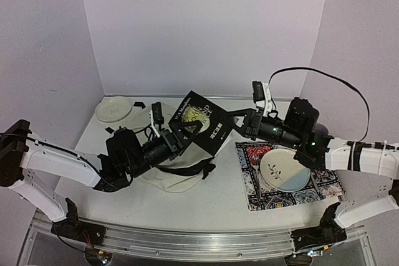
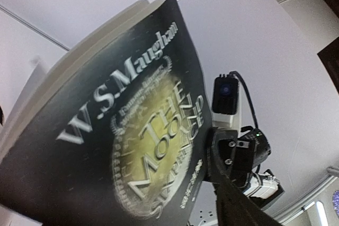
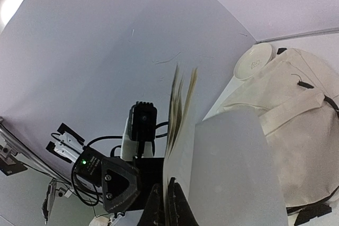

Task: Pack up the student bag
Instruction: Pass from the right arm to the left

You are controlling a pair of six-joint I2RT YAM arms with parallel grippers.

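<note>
Top external view is showing you the bag (image 1: 171, 182) lying slumped at centre-left of the table (image 1: 206, 210). Your left arm is stretching across it and covering most of it. A white plate (image 1: 113, 109) is sitting in the far left corner, right beside the bag. A patterned mat (image 1: 318, 194) is lying to the right and carrying a sprig plate (image 1: 283, 169), with your right arm passing over both. The book (image 1: 206, 116) is hanging tilted in the air between the two grippers, above the bag's far edge.

The left arm is hiding the bag's opening. In the left wrist view the book's cover is filling most of the frame, so only one finger (image 2: 233, 202) is showing.

Your right gripper (image 1: 239, 121) is pinching the book's right corner, jaws clamping tight on the pages. Your left gripper (image 1: 189, 132) is sitting at the book's near-left edge with one finger lying across the cover. You cannot tell whether it is gripping the book or standing loose around it.
</note>
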